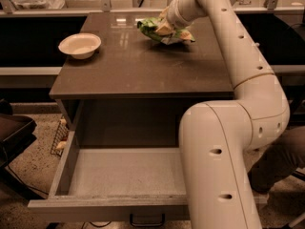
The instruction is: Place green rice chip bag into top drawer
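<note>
The green rice chip bag (164, 31) is at the far middle of the brown table top (138, 70), crumpled, with pale patches showing. My gripper (164, 26) reaches down onto it from the right, at the end of the long white arm (238, 56), and its fingers are closed on the bag, which looks lifted slightly off the surface. The top drawer (119, 175) stands pulled out wide below the table's front edge, its flat grey bottom bare and its dark handle (147, 220) on the front. My arm's lower segment covers the drawer's right part.
A round cream bowl (79, 45) stands at the table's far left. A wire basket (59, 137) sits on the floor left of the drawer. A dark chair (14, 137) is at the left edge. A person's leg (281, 161) is at the right.
</note>
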`<state>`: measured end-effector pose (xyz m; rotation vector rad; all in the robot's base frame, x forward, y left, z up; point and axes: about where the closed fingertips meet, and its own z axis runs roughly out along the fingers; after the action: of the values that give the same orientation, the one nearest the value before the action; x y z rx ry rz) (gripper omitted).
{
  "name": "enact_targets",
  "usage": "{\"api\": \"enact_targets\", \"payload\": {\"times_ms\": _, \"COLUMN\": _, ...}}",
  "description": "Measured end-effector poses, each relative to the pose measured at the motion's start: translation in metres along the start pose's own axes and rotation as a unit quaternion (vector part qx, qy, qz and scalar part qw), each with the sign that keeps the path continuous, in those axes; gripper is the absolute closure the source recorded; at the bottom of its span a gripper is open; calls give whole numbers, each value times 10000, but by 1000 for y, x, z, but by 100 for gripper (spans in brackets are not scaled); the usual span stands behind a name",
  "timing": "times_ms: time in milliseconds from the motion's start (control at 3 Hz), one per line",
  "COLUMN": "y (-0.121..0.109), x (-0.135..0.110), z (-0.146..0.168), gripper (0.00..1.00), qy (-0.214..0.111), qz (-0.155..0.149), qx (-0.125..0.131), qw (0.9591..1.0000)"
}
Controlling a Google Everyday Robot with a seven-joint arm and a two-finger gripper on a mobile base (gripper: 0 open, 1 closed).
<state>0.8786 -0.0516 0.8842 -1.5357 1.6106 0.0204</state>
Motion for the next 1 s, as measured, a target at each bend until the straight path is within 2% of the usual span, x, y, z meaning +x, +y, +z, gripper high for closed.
{"api": "enact_targets", "payload": {"times_ms": 667, "y": -28, "x": -14, "z": -90, "gripper": 100, "qy": 99, "qz": -204, "qx": 457, "qw": 9987}}
{"api": "enact_targets", "payload": {"times_ms": 1000, "y": -36, "x": -14, "z": -158, "gripper": 100, "qy": 177, "qz": 49, "qx": 829, "qw": 9964}}
